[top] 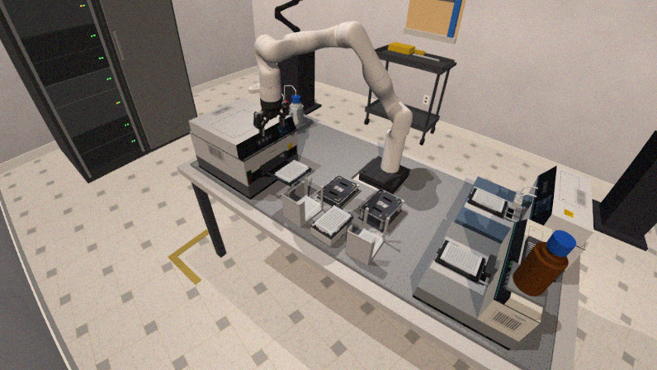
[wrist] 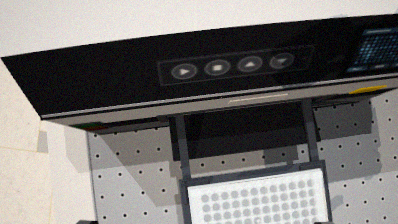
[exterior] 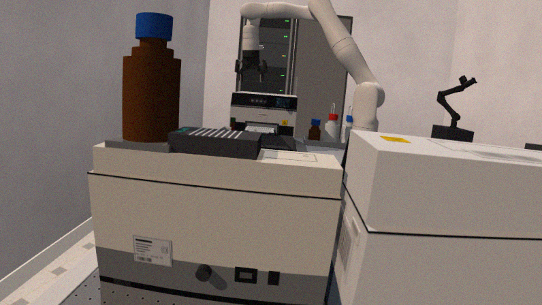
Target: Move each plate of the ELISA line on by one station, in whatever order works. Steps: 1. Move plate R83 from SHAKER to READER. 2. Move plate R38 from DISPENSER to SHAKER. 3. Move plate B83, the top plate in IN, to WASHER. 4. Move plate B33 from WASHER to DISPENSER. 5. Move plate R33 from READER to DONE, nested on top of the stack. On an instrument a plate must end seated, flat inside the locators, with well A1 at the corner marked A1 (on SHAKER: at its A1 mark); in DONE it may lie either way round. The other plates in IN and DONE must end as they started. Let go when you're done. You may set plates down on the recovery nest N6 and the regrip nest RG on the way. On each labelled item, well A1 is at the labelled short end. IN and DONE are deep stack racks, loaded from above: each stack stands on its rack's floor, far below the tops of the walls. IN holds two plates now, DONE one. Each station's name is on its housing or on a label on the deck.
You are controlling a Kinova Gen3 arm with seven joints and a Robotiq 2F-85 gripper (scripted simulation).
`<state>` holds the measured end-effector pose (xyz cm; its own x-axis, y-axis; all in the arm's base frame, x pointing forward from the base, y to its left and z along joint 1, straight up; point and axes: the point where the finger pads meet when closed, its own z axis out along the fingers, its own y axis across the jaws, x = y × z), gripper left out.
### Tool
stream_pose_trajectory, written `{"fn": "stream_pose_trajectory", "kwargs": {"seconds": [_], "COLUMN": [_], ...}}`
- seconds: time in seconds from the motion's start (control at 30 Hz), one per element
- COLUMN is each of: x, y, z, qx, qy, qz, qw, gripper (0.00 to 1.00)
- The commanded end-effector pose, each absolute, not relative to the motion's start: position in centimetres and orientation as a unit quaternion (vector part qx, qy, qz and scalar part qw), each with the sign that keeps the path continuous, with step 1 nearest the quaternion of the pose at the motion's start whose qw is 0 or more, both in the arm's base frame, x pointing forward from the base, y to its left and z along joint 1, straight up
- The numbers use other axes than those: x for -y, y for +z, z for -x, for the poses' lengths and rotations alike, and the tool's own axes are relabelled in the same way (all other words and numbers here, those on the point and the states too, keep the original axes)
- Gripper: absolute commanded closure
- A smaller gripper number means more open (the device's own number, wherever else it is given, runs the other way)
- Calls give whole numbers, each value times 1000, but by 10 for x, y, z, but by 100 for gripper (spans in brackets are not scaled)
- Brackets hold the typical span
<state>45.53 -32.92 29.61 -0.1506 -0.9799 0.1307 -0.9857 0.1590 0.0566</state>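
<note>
My gripper (top: 271,125) (exterior: 250,75) is open and empty. It hangs above the front edge of the reader housing (top: 228,127) (exterior: 263,112) (wrist: 125,82), over its black button panel. A white well plate (top: 292,171) (exterior: 259,129) (wrist: 255,200) lies on the reader's pulled-out tray, below and in front of the gripper. The fingertips just show at the bottom edge of the wrist view. Another plate (top: 332,220) sits on the small block between two tall racks (top: 293,210) (top: 359,245). Two more plates (top: 488,201) (top: 460,258) sit on the instruments at the right. Plate labels are too small to read.
Two black nests (top: 340,189) (top: 381,206) stand mid-deck by the arm's base (top: 384,177). A large brown bottle (top: 542,268) (exterior: 150,83) stands on the right instrument. Small bottles (top: 296,109) (exterior: 314,129) stand behind the reader. A cart (top: 413,59) and server cabinet (top: 92,78) stand off the table.
</note>
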Motion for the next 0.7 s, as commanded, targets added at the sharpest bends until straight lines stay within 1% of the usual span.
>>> {"fn": "stream_pose_trajectory", "kwargs": {"seconds": [0.0,0.67], "x": [322,270], "y": [299,280], "z": [-448,-424], "qx": [748,692], "qy": [24,11], "qz": [-661,-721], "qw": [60,26], "gripper": [0,0]}}
